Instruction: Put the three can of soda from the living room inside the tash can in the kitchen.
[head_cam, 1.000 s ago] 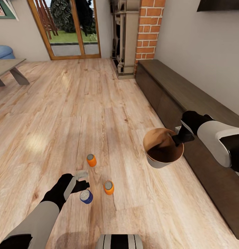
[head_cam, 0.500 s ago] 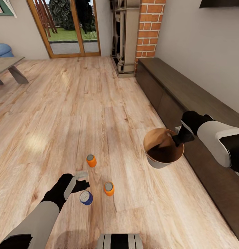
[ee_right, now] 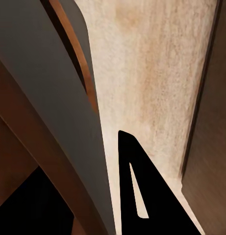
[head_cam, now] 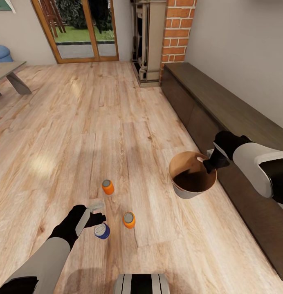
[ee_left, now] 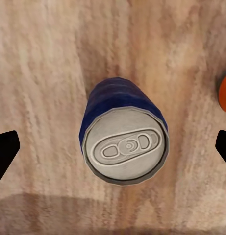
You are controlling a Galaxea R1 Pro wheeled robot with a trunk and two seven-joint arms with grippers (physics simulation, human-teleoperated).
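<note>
Three soda cans stand upright on the plank floor: one orange can (head_cam: 108,187), a second orange can (head_cam: 129,219) and a dark blue can (head_cam: 102,231). My left gripper (head_cam: 99,212) hangs open just over the blue can. In the left wrist view the blue can (ee_left: 123,139) sits midway between the two black fingertips (ee_left: 5,154), untouched, with an orange can's edge (ee_left: 225,93) beside it. My right gripper (head_cam: 208,163) is shut on the rim of the trash can (head_cam: 181,191) and holds it off the floor; the bin looks empty. Its wall (ee_right: 44,122) shows close up beside one finger (ee_right: 142,196).
A long dark low cabinet (head_cam: 223,110) runs along the right wall, right beside my right arm. A red brick column (head_cam: 178,32) and a glazed wooden door (head_cam: 82,28) stand at the back. A coffee table (head_cam: 8,75) and blue sofa (head_cam: 0,53) are far left.
The head view has tilted a little, so the far room sits higher in the picture. Both arms, the cans and the bin keep their places.
</note>
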